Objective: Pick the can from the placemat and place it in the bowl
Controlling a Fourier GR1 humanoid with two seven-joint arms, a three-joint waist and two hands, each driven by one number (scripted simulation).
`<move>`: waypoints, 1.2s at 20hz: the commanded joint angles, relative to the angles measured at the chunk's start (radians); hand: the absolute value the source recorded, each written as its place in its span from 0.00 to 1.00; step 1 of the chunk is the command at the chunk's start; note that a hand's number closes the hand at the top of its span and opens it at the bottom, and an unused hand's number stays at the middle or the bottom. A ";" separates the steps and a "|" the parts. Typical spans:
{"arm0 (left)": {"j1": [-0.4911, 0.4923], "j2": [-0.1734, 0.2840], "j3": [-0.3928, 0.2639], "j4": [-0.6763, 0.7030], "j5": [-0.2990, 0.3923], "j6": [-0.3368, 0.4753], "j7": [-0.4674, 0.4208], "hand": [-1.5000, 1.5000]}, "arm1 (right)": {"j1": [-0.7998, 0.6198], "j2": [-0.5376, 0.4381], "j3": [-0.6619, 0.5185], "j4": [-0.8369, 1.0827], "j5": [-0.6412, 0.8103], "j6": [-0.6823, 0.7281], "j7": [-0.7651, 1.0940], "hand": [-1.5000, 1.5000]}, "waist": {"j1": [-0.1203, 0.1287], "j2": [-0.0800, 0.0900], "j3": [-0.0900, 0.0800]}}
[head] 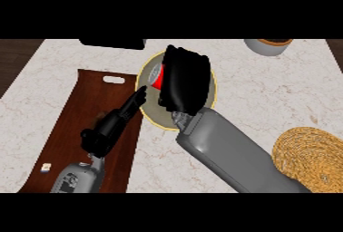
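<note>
Right hand (184,84) apparently curls round the red can (156,80) above the bowl (213,86) on the pale marble counter (268,90).

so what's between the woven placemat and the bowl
Head view: the right forearm crosses bare marble counter between the woven placemat and the bowl.

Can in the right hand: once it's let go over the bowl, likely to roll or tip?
Probably rolls: the red can looks cylindrical and seems tilted under the right hand. The bowl rim should likely contain it. Likely light, since one hand carries it; most of it is hidden, so that's uncertain.
</note>
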 commanded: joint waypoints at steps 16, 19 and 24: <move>0.066 0.037 0.057 0.000 0.000 -0.001 -0.056 0.50 | -0.121 0.007 0.017 0.363 0.126 -0.155 0.188 1.00 | -0.087 0.004 0.002; 0.056 -0.002 0.026 -0.060 -0.014 0.038 0.009 0.50 | -0.052 0.007 -0.096 0.396 -0.026 -0.094 0.098 1.00 | -0.090 0.004 0.003; 0.037 0.024 0.053 -0.063 0.022 0.002 0.039 0.50 | -0.033 0.008 -0.168 0.433 -0.233 -0.186 0.024 0.00 | -0.072 0.008 0.003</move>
